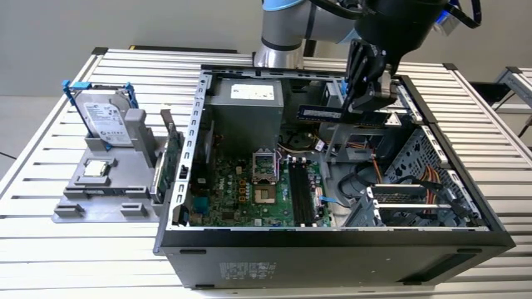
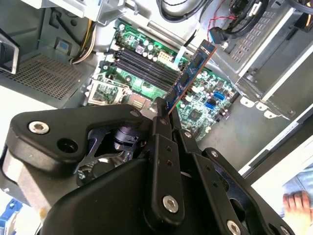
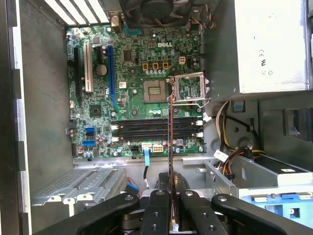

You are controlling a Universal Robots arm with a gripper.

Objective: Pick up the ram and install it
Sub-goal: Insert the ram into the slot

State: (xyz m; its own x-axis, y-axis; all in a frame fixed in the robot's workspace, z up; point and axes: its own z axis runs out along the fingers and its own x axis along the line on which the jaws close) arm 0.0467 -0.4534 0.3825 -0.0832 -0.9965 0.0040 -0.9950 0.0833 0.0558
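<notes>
My claw [image 1: 365, 104] is clamped on the middle of the ram [image 1: 320, 113], holding it in the air over the open computer case [image 1: 332, 243] on the bench [image 1: 83, 261], well above the motherboard [image 1: 241, 187] and its black memory slots [image 1: 301, 193]. The case also holds a grey power supply [image 1: 245, 103] near the ram, and orange cables [image 1: 432, 187]. At the exterior view's left, a grey holder [image 1: 91, 193] carries a hard drive [image 1: 108, 121] upright.

This looks like a robotics lab or test workshop. A silver slatted aluminium-profile tabletop [image 1: 66, 249] carries an open black metal desktop computer case [image 1: 332, 265] lying on its side, green motherboard [image 1: 224, 193] bared. Near the tabletop's edge on the exterior view's left, a grey plastic parts fixture [image 1: 91, 202] holds a silver hard drive [image 1: 106, 121] upright, and a silver robot arm column [image 1: 278, 37] rises at the far edge.
</notes>
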